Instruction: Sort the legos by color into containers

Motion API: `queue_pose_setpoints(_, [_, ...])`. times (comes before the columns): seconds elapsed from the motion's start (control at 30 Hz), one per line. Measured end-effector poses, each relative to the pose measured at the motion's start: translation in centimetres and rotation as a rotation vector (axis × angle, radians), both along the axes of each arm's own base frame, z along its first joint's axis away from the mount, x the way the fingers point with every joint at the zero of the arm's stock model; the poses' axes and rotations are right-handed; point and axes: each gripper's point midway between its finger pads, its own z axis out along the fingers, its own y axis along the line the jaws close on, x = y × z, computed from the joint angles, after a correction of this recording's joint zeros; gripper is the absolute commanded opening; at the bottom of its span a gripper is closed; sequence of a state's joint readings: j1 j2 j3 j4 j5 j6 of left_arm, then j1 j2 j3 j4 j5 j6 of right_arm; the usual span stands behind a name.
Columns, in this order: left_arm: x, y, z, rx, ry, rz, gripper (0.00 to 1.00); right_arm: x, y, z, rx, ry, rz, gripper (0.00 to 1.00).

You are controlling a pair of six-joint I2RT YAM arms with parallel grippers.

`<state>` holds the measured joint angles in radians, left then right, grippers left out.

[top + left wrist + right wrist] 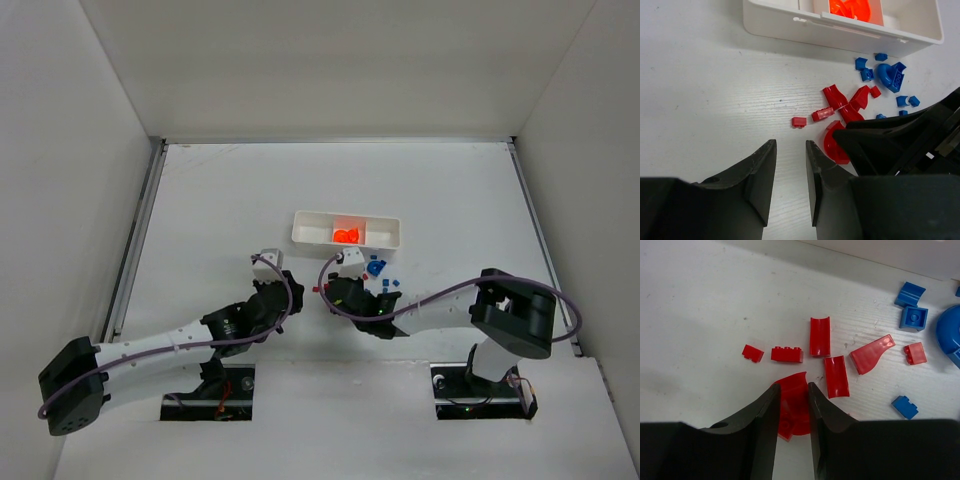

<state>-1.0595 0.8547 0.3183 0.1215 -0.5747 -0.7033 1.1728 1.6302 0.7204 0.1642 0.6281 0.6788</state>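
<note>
Two grippers work mid-table (220,200). The right gripper (792,390) is parted over a red curved piece (794,407); the left gripper (791,147) is narrowly parted and empty. Red legos (820,335) and blue legos (913,318) lie along the tray (775,22)'s near edge, with orange legos (850,7) in its middle compartment.

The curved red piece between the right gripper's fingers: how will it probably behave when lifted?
The curved red piece looks like stiff, glossy plastic, so it may slip in the right gripper. It is small and thin, so probably very light. Its arched shape may twist if pinched off-centre.
</note>
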Motion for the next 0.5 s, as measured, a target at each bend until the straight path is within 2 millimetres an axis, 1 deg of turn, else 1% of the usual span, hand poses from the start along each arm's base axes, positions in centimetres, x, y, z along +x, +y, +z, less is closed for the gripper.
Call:
queue_pose_setpoints(0.13, [0.02,0.02,0.01,0.000,0.000,0.000,0.28,-0.03,0.03,-0.17,0.001,0.006,0.000,0.33])
queue_pose_setpoints(0.27, [0.09,0.17,0.09,0.003,-0.003,0.002,0.28,0.04,0.11,-0.54,0.009,0.018,-0.003,0.37])
queue_pose_setpoints(0.37, [0.37,0.52,0.28,0.001,-0.008,0.014,0.28,-0.06,-0.04,-0.74,0.013,0.023,-0.007,0.36])
queue_pose_setpoints(0.43, [0.53,0.73,0.33,0.001,-0.009,0.022,0.28,-0.13,-0.14,-0.71,0.022,0.024,-0.011,0.31])
queue_pose_setpoints(0.5, [0.58,0.84,0.35,0.001,-0.008,0.024,0.28,-0.15,-0.19,-0.63,0.030,0.024,-0.014,0.23])
